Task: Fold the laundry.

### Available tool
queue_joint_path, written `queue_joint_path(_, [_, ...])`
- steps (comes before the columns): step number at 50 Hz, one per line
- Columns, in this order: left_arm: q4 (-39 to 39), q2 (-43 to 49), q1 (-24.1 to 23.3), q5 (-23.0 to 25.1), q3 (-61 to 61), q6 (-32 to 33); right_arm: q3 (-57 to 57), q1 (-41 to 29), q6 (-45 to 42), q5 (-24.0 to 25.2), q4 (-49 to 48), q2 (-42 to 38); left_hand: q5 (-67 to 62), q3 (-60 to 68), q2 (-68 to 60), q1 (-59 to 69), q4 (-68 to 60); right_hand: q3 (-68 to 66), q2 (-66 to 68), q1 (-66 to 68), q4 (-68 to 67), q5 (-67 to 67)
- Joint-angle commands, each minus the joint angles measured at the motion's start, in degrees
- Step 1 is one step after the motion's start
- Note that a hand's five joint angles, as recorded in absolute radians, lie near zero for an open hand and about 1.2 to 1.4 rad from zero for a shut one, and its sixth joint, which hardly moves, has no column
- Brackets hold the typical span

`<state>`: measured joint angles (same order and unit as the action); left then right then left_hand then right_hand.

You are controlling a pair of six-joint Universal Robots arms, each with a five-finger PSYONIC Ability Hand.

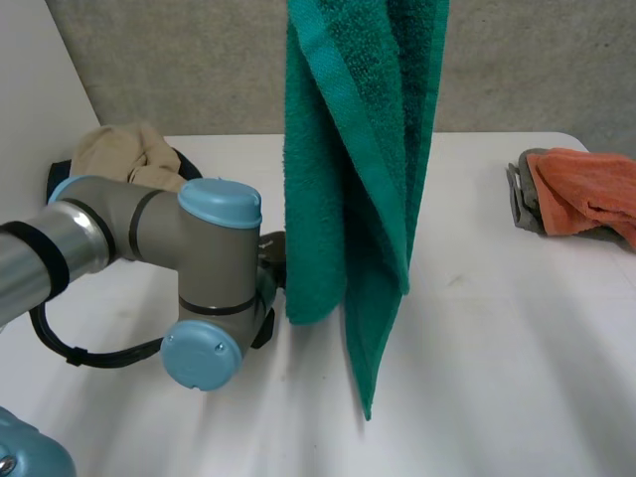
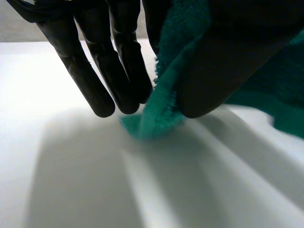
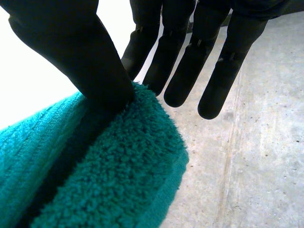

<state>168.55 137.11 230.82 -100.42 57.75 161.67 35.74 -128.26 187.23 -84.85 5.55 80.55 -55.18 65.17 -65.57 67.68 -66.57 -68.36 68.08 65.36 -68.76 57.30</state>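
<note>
The white table (image 1: 497, 328) has much free surface. Its front and middle part is bare on both sides of the hanging cloth, and the far edge meets a grey wall (image 1: 537, 60). At the far left corner lies a crumpled beige cloth (image 1: 129, 154). At the right edge an orange cloth (image 1: 586, 189) lies on top of a grey cloth (image 1: 525, 204), well apart from the middle.

The green terry towel (image 1: 358, 149) hangs upright over the middle of the table, folded along its length, with a woven border running down its front. One lower end stops beside the left arm (image 1: 199, 258), and a longer pointed corner reaches down toward the near part of the table. Whether this corner touches the surface, the head view does not tell.

In the left wrist view the left hand (image 2: 109, 61) is low over the table. Its fingers (image 2: 121, 71) are straight and close together, and the thumb (image 2: 213, 71) presses a lower corner of the towel against the nearest finger, so that a small green tip sticks out just below the fingertips.

In the right wrist view the right hand (image 3: 190, 57) holds the top fold of the towel. The thumb (image 3: 71, 52) sinks into the pile from one side and the nearest finger stands behind the fold, while the other fingers are straight and free beside it.
</note>
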Motion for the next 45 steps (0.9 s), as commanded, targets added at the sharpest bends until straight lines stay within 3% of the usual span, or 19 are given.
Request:
queue_joint_path(1, [0.28,-4.56,1.82,-6.97,0.61,-6.72,3.36,3.45,0.15,0.22,-0.01,1.53,-14.82,14.83,-14.43,12.32,-13.43,-11.64,11.92,14.64,-11.24,12.70])
queue_joint_path(7, [0.90,-12.12,4.98,-9.00,3.94,-3.12,7.93,8.28,0.06,1.27,-0.80,2.33,-14.82,14.83,-14.43,12.32,-13.43,-11.64,11.92,14.64,-11.24,12.70])
queue_joint_path(12, [1.86,-21.52,10.17,-8.39,9.56,5.39,13.03,13.03,-1.08,4.16,-0.98,2.06,-14.82,14.83,-14.43,12.32,-13.43,-11.64,11.92,14.64,-11.24,12.70])
queue_joint_path(20, [7.49,-38.66,18.34,-1.89,21.43,21.74,19.36,22.70,-4.42,7.86,-1.86,-3.38,-14.82,14.83,-14.43,12.32,-13.43,-11.64,11.92,14.64,-11.24,12.70])
queue_joint_path(25, [8.90,-47.26,19.93,5.66,27.58,28.86,17.79,26.57,-6.00,7.60,-3.17,-14.69,-14.82,14.83,-14.43,12.32,-13.43,-11.64,11.92,14.64,-11.24,12.70])
queue_joint_path(29, [8.55,-50.01,19.23,8.92,29.96,30.55,12.52,26.05,-8.28,6.55,-4.93,-24.63,-14.82,14.83,-14.43,12.32,-13.43,-11.64,11.92,14.64,-11.24,12.70])
queue_joint_path(36, [8.11,-44.93,15.63,7.88,29.97,30.99,-4.51,22.45,-11.71,-1.00,-11.86,-47.38,-14.82,14.83,-14.43,12.32,-13.43,-11.64,11.92,14.64,-11.24,12.70])
queue_joint_path(41, [6.09,-41.75,12.47,4.89,28.39,30.55,-12.00,20.78,-11.28,-3.21,-18.02,-57.25,-14.82,14.83,-14.43,12.32,-13.43,-11.64,11.92,14.64,-11.24,12.70])
queue_joint_path(42, [5.56,-41.57,11.68,4.36,27.69,30.55,-12.88,20.34,-11.45,-3.30,-20.47,-58.92,-14.82,14.83,-14.43,12.32,-13.43,13.20,-12.92,-10.19,13.59,-12.13])
queue_joint_path(43, [5.12,-41.40,10.97,3.84,26.81,30.55,-13.67,19.99,-11.63,-3.30,-22.84,-60.15,-14.82,14.83,-14.43,12.32,-13.43,48.75,-48.47,-45.74,49.15,-47.68])
queue_joint_path(44, [4.94,-41.31,10.62,3.66,26.37,30.55,-14.03,19.63,-11.71,-3.56,-24.17,-60.69,-14.82,14.83,-14.43,12.32,-13.43,58.36,-58.08,-55.36,58.76,-57.30])
queue_joint_path(45, [4.51,-41.22,10.01,3.39,25.40,30.72,-14.73,19.28,-12.32,-3.22,-25.84,-61.30,-14.82,14.83,-14.43,12.32,-13.43,58.36,-58.08,-55.36,58.76,-57.30])
